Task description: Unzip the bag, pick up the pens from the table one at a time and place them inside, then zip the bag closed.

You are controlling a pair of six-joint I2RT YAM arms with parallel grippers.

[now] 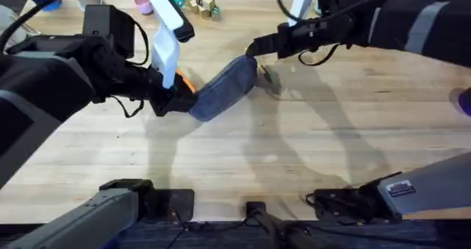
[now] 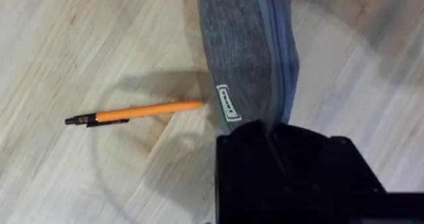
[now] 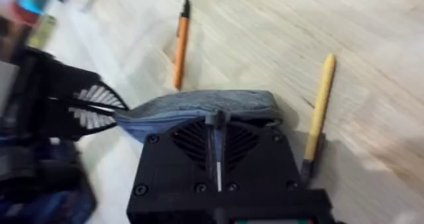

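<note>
The blue-grey bag (image 1: 224, 87) hangs slanted above the table (image 1: 316, 146), held at both ends. My left gripper (image 1: 171, 94) is shut on its near-left end; in the left wrist view the bag (image 2: 248, 58) runs out from the left gripper (image 2: 271, 128). My right gripper (image 1: 250, 51) is shut at the far-right end, on the zipper pull (image 3: 215, 118) of the bag (image 3: 192, 108). One orange pen (image 1: 186, 82) (image 2: 136, 111) (image 3: 180, 45) lies beside the bag near the left gripper. A yellower pen (image 1: 269, 81) (image 3: 319, 105) lies on the bag's other side.
The white box-like piece just above the left gripper is part of my left arm. Small toy blocks (image 1: 202, 4) and a pink cup (image 1: 143, 4) sit at the table's far edge. A purple object (image 1: 464, 102) shows at the right edge.
</note>
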